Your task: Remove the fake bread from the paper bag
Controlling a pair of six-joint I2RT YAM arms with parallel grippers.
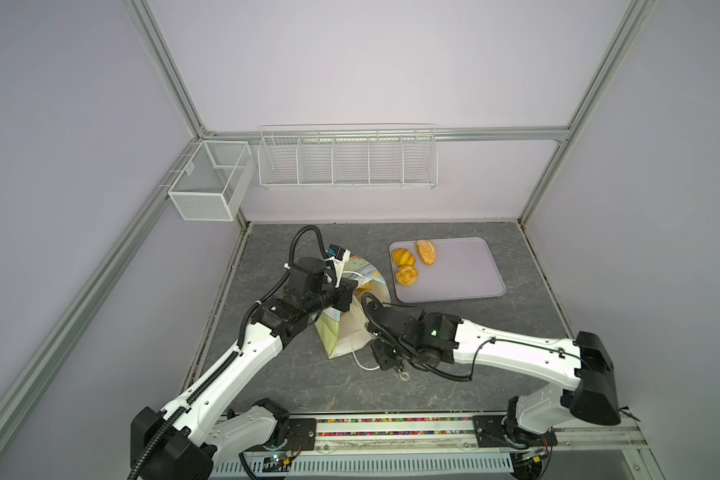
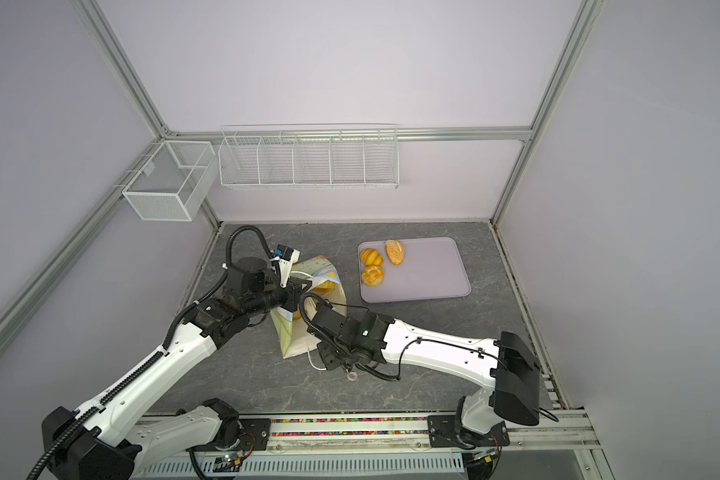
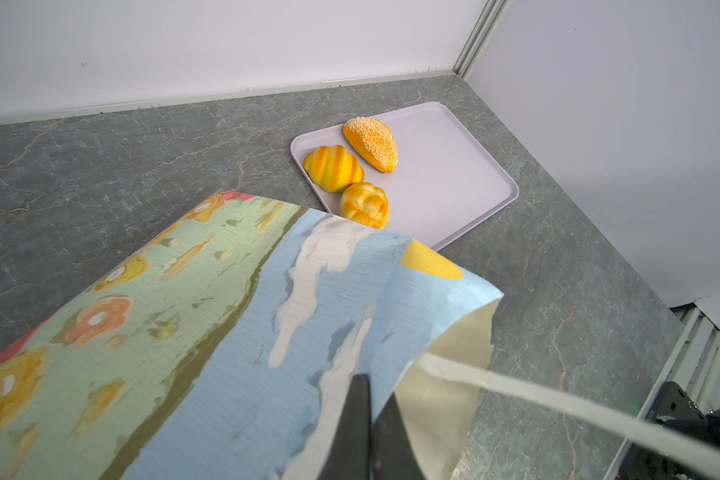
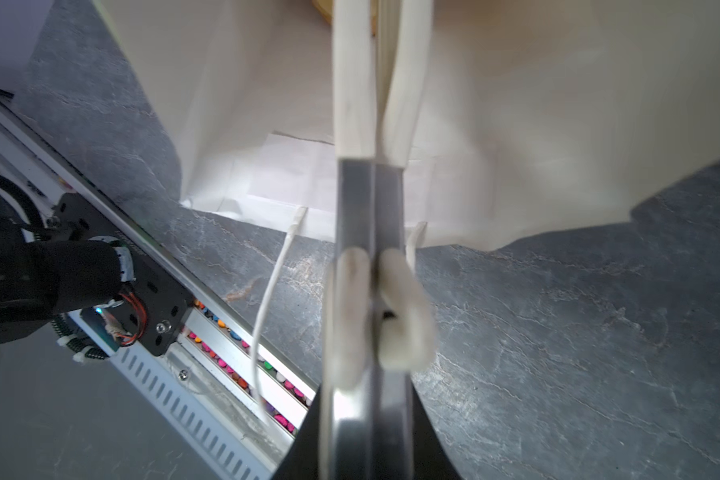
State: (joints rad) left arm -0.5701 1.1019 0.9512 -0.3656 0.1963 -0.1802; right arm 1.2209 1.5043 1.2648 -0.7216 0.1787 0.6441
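Pale lilac walls (image 1: 350,62) and a grey marbled tabletop (image 1: 308,382) frame the cell, with a white wire rack (image 1: 348,160) and a mesh basket (image 1: 208,183) hung empty in the upper half of both top views. Right of centre a lilac tray (image 1: 466,270) carries a ridged roll (image 1: 404,256), a crumb-topped oval (image 1: 426,252) and a scored bun (image 1: 407,275). The paper bag (image 1: 346,336) lies tilted at mid-frame, just left of the tray, its mouth turned toward the lower edge of the picture. The left gripper (image 3: 375,399) has its jaws pinched on the bag's upper rim, holding the mouth up. The right gripper (image 4: 377,104) sits at the mouth with its jaws closed on a pair of tongs. The step in hand looks like the reach for a fourth piece, so the next move calls for the tongs to part and go deeper, while the rim is kept raised. Only the top views show a golden pastry (image 1: 364,286) inside the mouth — the right wrist view catches just a sliver of it at its upper edge, but also shows the white inner wall and a cord handle (image 4: 267,299) trailing onto the tabletop. The left wrist view shows the pinch on the rim and the sky-and-flower print.
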